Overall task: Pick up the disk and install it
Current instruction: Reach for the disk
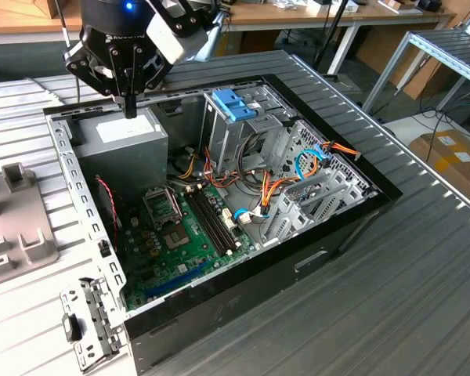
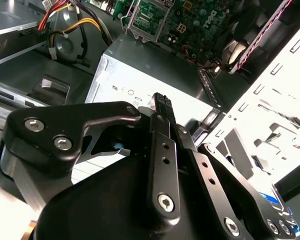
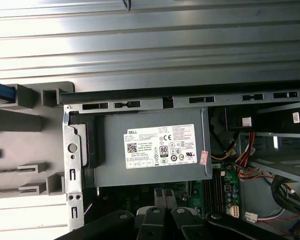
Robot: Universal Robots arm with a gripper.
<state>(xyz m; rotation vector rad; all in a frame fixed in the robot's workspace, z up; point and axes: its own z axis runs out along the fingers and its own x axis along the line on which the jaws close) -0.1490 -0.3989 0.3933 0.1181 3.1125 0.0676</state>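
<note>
- Your gripper (image 1: 129,108) hangs over the power-supply box (image 1: 129,139) at the upper left of the exterior view, at the back corner of the open computer case (image 1: 313,258).
- The pincer looks closed, tips together, with nothing in it. In the first wrist view the tips (image 3: 165,198) sit side by side with barely a gap.
- You see little of the disk (image 3: 0,92): one blue strip in the first wrist view, outside the case, beside the grey fixture blocks (image 3: 25,95) on the table (image 1: 423,298).
- The strip runs roughly along the table ribs and towards the nearest case wall, so the long axis likely lies that way. Which end points where, you cannot tell.
- The case's metal side frame (image 3: 72,160) stands between the gripper and the disk.
- Inside the case are the motherboard (image 1: 176,235), loose orange and black cables (image 1: 266,188), and a drive cage with a light-blue latch piece (image 1: 233,104) on top.
- The grey fixture (image 1: 16,227) also shows at the left edge of the exterior view.
</note>
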